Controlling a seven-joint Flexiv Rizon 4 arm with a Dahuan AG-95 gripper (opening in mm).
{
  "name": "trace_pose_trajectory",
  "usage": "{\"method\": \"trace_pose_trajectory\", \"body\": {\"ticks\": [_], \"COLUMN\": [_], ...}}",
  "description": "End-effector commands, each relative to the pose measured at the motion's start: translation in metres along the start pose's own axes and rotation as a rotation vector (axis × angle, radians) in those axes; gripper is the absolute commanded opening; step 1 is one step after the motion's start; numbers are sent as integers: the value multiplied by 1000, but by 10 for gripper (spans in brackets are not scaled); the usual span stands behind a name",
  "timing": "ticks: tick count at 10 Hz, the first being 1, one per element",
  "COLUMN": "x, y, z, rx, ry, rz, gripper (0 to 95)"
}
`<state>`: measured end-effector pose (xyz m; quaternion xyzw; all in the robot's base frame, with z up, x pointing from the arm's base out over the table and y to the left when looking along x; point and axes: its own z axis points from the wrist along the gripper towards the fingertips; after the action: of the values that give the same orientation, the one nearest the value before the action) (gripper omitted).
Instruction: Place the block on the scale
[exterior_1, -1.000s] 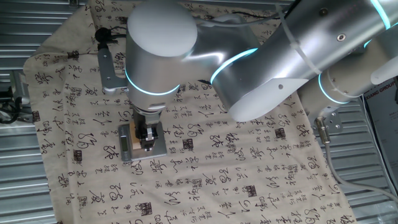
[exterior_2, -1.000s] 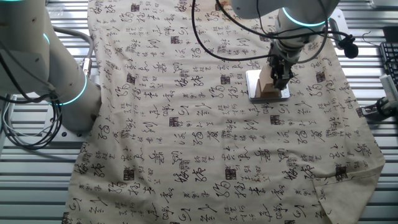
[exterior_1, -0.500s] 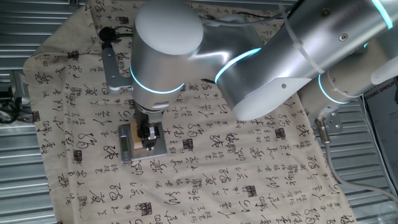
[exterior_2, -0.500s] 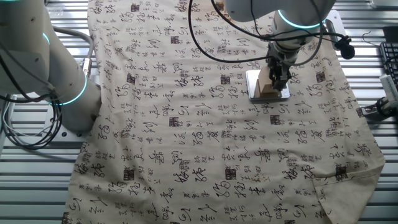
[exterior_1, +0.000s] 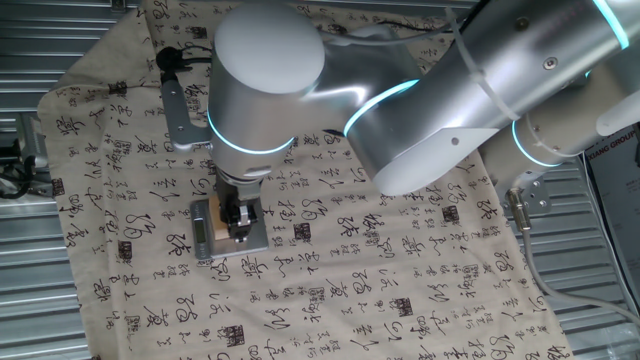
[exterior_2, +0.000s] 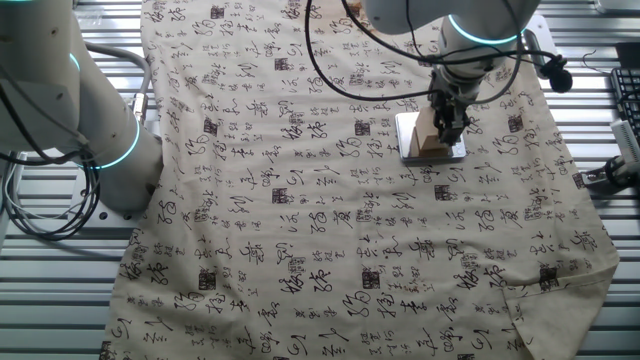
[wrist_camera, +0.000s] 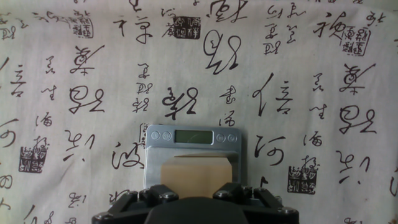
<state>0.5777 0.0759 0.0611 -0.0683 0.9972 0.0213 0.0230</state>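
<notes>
The scale is a grey square plate with a display strip along its far edge, lying on the printed cloth. It also shows in one fixed view and in the other fixed view. The block, a light tan wooden piece with a slanted side, sits on the plate; it shows as well in one fixed view and the other fixed view. My gripper hangs straight down over the plate, with its fingers on either side of the block and closed on it. In the hand view the fingertips are hidden by the gripper body.
A beige cloth with black calligraphy covers the table. My arm's base stands at the cloth's left edge. Cables hang from my arm above the cloth. A grey bracket with a black knob is fixed to my arm.
The arm's upper joints shifted slightly to the right, then settled. The gripper and block stay in the same place on the scale.
</notes>
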Motion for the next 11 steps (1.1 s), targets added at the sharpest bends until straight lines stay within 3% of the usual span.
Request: {"method": "trace_pose_trajectory", "body": {"ticks": [1, 2, 3, 5, 6, 9, 10, 11], "x": [0, 0, 0, 0, 0, 0, 0, 0], "y": [0, 0, 0, 0, 0, 0, 0, 0], "z": [0, 0, 0, 0, 0, 0, 0, 0], "rx": [3, 4, 4, 3, 3, 5, 5, 5], "ry": [4, 6, 6, 7, 6, 7, 7, 7], "rz": [-5, -5, -5, -7, -12, -24, -26, -26], "gripper": [190, 190, 380, 380, 570, 570, 760, 760]}}
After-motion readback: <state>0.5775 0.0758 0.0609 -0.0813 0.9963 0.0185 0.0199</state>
